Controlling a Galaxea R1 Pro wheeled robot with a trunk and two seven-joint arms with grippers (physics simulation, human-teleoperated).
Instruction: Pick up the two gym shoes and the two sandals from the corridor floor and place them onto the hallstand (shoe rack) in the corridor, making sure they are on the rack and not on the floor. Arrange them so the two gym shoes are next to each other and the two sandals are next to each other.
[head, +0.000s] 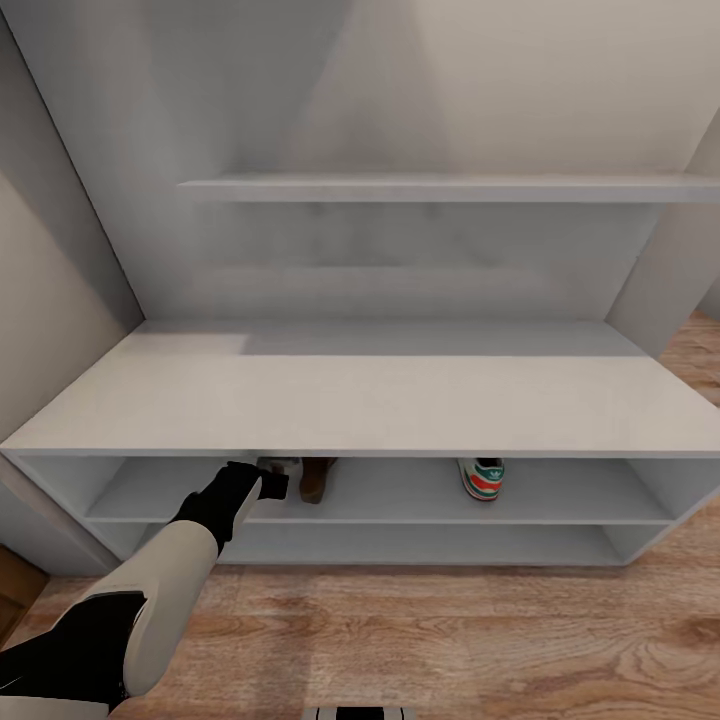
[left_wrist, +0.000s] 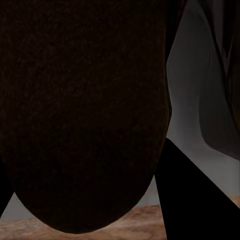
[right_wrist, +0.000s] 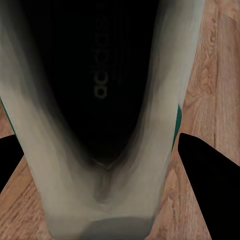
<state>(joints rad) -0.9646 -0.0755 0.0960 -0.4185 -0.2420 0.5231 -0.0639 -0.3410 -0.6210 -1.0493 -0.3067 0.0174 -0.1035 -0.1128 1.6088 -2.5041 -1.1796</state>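
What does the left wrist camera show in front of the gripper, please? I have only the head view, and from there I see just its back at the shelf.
Observer: A dark brown sandal sits very close to the lens. I cannot tell whether the jaws grip it.
Operator: Thank you. I see one shelved gym shoe; where is the other one, please?
Observer: The right wrist view looks straight into the second gym shoe, with a black fingertip on each side of it.
Operator: Is that one on the rack?
Observer: Apparently not. The corridor floor shows right beside it.
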